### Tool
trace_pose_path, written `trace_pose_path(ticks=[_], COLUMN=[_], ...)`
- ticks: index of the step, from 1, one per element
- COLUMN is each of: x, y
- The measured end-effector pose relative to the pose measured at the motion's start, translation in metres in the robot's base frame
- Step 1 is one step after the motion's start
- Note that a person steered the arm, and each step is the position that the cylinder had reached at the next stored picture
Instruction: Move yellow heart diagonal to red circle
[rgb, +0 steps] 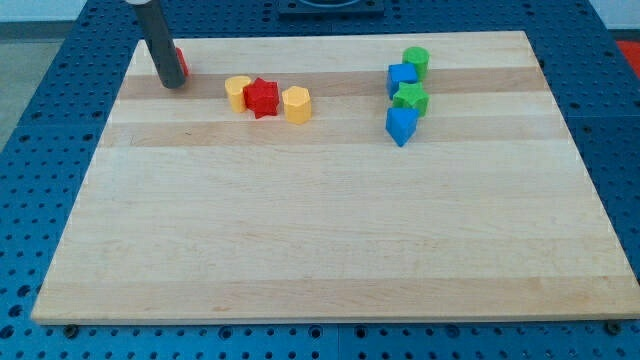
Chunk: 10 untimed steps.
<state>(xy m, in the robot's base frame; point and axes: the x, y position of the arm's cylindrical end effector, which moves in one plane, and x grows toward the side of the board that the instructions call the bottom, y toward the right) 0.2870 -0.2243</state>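
A: What sits closest to the view's bottom?

B: Only bare pale wooden surface (320, 240), resting on a blue perforated base (40, 170).

A: And the first blocks, going farther up?

B: On the view's right, a blue block with a pointed lower end (400, 125), its exact shape unclear. Touching it above is a green star-shaped block (411, 98), then a blue cube-like block (402, 77), then a green cylinder (416, 60) nearest the far edge. The four form a tight, slightly staggered column.

A: Left of centre?

B: A row of three, touching: a yellow hexagonal block (297, 104), a red star-shaped block (262, 97), and the yellow heart-shaped block (237, 92) at the row's left end.

A: Where is the red circle?

B: In the far left corner, the red round block (182, 64) is mostly hidden behind the dark rod. My tip (173, 84) rests on the surface just in front of it, left of the yellow heart with a clear gap between.

A: The pincer, apart or together?

B: There is none here; the arm ends in the plain rod.
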Motion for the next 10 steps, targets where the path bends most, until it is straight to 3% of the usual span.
trace_pose_path(ticks=[1,3,8,9,10], x=[0.0,0.008,0.119,0.117,0.092], y=[0.006,0.072,0.067,0.127,0.128])
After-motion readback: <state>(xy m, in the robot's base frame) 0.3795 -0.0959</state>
